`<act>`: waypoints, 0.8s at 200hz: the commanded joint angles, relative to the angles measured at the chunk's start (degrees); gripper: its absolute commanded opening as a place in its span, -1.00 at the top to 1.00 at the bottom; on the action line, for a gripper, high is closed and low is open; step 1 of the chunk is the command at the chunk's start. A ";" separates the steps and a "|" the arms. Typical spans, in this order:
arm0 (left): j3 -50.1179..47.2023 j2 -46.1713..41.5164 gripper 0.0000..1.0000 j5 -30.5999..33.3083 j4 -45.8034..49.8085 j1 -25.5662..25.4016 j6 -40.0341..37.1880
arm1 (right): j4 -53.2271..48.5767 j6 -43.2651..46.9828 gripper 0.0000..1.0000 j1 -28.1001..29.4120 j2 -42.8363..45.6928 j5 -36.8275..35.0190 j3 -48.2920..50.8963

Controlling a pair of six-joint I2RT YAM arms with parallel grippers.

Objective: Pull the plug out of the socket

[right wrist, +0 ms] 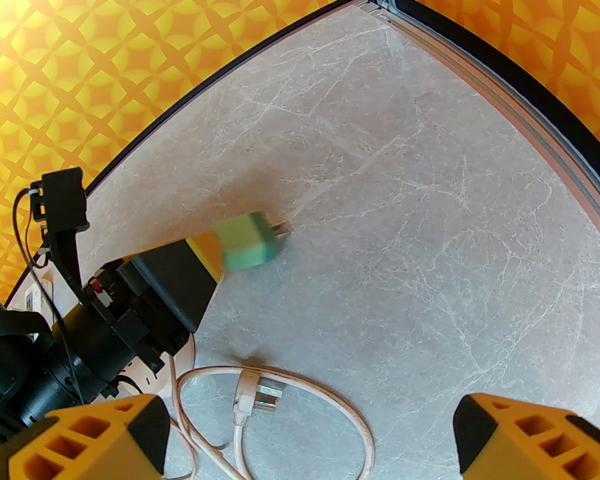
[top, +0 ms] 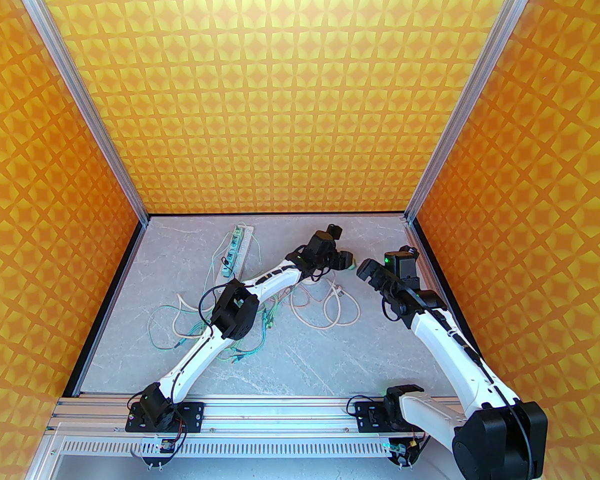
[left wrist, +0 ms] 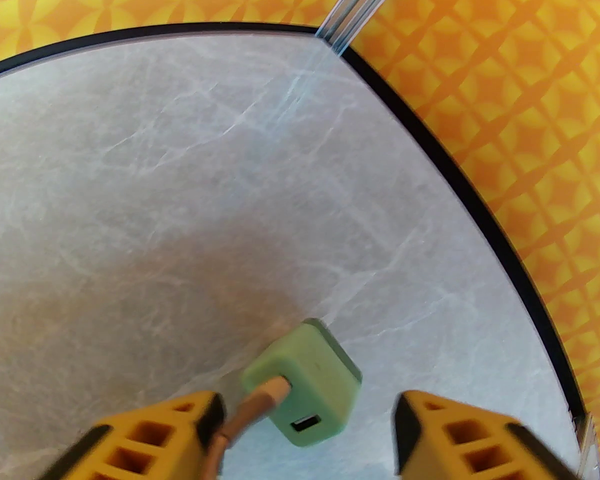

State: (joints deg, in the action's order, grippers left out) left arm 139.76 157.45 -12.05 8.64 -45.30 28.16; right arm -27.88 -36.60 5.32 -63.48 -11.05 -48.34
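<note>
- Two arms reach toward the far middle of the tabletop (left wrist: 180,193), and I see their grippers near each other there.
- My left gripper (left wrist: 307,410) is open. In its wrist view the yellow fingers (left wrist: 150,443) stand apart, with the green plug (left wrist: 310,383) between them and a gap on either side of it.
- That green plug is a small cube-shaped adapter. It is out of the socket, and its metal prongs show bare in the right wrist view (right wrist: 245,243).
- It sits low at the tabletop, but I cannot tell whether it rests fully on the surface.
- A tan cable (left wrist: 260,403) is plugged into the adapter's near face and runs back beside the left finger. A second port next to it is free.
- The power strip (top: 237,248) lies well apart from the plug, toward the far left corner.
- My right gripper (right wrist: 312,418) is wide open and holds nothing, hovering over the marble tabletop.
- A white plug (right wrist: 252,393) with its cream cable (right wrist: 237,438) lies loose on the tabletop below the right gripper.
</note>
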 commanded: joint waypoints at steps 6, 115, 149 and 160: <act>-3.23 -5.90 -0.57 -1.84 -1.33 0.28 1.28 | -0.79 0.04 -0.97 -0.22 0.74 -1.00 0.87; -36.40 -42.83 -0.98 6.08 4.22 2.22 -3.20 | 6.38 3.14 -0.97 1.41 4.08 17.48 1.41; -53.98 -56.36 -0.98 8.06 3.74 7.14 -4.23 | 8.33 3.49 -0.97 8.83 2.91 17.31 -0.59; -59.23 -60.34 -0.98 8.14 3.65 10.94 -4.32 | 9.24 3.24 -0.97 11.59 1.59 16.53 -1.49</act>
State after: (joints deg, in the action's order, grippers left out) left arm 90.65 103.22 -7.11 9.74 -40.14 25.67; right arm -22.24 -34.15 12.32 -60.16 4.16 -47.07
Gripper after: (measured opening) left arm 0.991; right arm 0.985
